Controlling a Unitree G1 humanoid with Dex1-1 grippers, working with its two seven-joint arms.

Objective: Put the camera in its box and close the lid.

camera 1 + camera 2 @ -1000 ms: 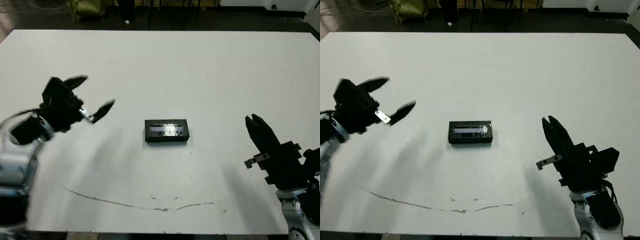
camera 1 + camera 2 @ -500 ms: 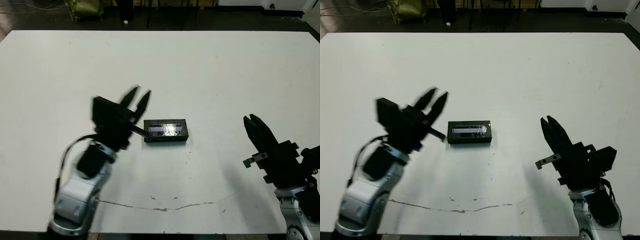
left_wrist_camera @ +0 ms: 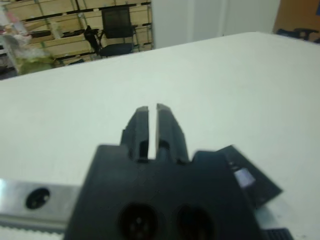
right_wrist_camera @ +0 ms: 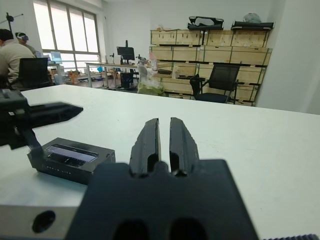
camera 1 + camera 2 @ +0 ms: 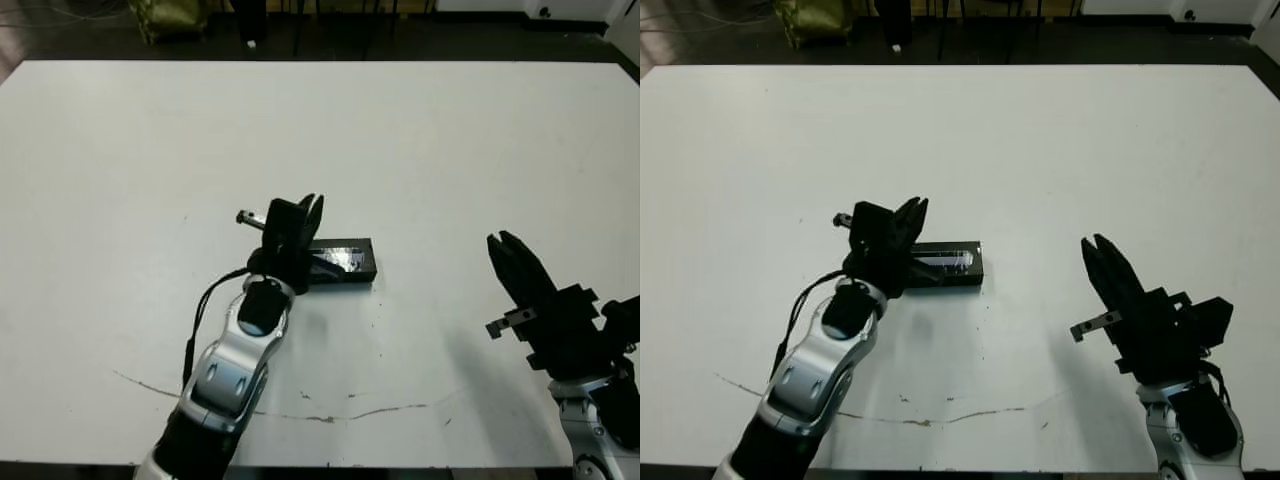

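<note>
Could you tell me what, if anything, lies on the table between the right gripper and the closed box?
Nothing visible: only bare white table separates the right gripper from the box. The left gripper is at the box's far end.

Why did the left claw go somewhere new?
Yes, the left claw swung in from the table's left side, right up to the box's left end, fingers nearly shut.

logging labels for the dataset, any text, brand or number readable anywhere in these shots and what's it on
No text can be read in any view.
Lid: faint pale marks on its front edge, too blurred to read.
Crates on the far shelves: no legible markings.
</note>
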